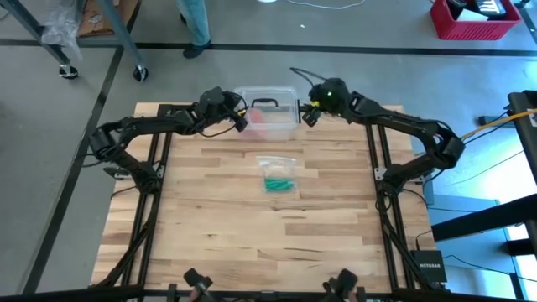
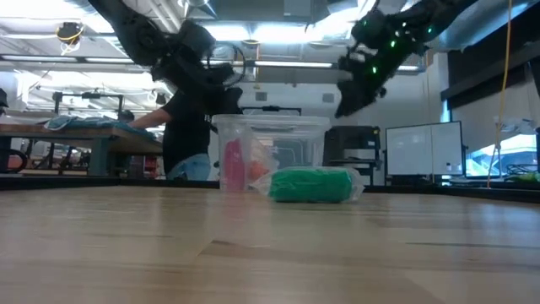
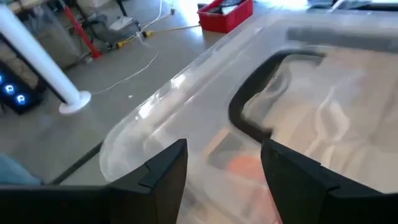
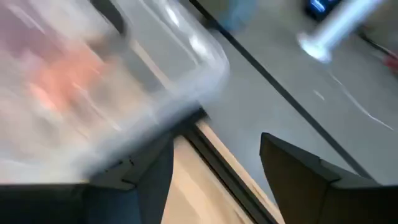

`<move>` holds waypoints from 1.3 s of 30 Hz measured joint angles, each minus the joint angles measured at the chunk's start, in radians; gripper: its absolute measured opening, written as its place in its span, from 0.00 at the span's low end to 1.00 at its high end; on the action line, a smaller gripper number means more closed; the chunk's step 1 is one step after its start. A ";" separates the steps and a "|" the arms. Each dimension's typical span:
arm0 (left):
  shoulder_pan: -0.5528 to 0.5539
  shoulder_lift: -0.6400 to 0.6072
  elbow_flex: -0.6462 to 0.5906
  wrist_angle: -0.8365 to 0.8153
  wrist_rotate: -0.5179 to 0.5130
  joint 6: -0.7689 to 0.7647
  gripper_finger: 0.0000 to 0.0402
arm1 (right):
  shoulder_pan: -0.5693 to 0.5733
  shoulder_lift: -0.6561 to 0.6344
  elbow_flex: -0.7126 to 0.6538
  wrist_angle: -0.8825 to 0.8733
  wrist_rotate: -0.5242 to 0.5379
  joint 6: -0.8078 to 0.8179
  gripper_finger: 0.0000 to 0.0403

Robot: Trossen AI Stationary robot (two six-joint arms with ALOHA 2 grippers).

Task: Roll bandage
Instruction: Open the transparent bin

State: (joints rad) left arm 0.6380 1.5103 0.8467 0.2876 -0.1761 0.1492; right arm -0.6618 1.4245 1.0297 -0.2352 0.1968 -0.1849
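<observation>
The green bandage [image 1: 278, 183] [image 2: 310, 184] lies on the middle of the wooden table inside a thin clear wrapper [image 1: 277, 168]. Behind it, at the table's far edge, stands a clear plastic box [image 1: 267, 113] [image 2: 270, 152] with a black handle [image 3: 249, 106] on its lid. My left gripper [image 1: 242, 120] [image 3: 224, 149] hovers open at the box's left end, a little above the lid. My right gripper [image 1: 307, 113] [image 4: 217, 146] hovers open at the box's right end, above its corner [image 4: 205, 68]. Neither gripper has anything between its fingers.
Pink and orange things [image 2: 233, 165] show through the box's wall. A person [image 2: 186, 135] stands just beyond the table's far edge. A red crate [image 1: 474, 18] sits on the floor at the far right. The table's near half [image 1: 268, 243] is bare wood.
</observation>
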 joint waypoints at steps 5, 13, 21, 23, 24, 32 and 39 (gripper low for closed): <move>0.008 -0.116 0.004 -0.026 -0.008 0.055 0.49 | 0.000 0.007 0.018 0.202 -0.305 0.007 0.59; 0.060 -0.154 0.004 -0.230 -0.036 0.030 0.49 | 0.020 0.194 0.017 0.395 -0.340 -0.006 0.59; 0.065 -0.151 -0.019 -0.276 -0.057 0.007 0.49 | 0.020 0.240 0.019 0.351 -0.316 -0.003 0.59; 0.066 -0.152 -0.018 -0.305 -0.082 0.004 0.49 | 0.021 0.240 0.020 0.343 -0.301 -0.002 0.59; 0.066 -0.154 -0.018 -0.313 -0.091 0.003 0.49 | 0.022 0.240 0.020 0.338 -0.300 -0.002 0.59; 0.071 -0.147 -0.026 -0.425 -0.227 -0.028 0.49 | 0.021 0.239 0.022 0.295 -0.287 -0.001 0.59; 0.095 -0.156 -0.042 -0.445 -0.195 -0.067 0.49 | 0.022 0.242 0.018 0.325 -0.295 -0.003 0.59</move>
State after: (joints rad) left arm 0.7327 1.3547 0.8046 -0.1570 -0.3712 0.0822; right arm -0.6396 1.6661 1.0473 0.0901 -0.0982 -0.1875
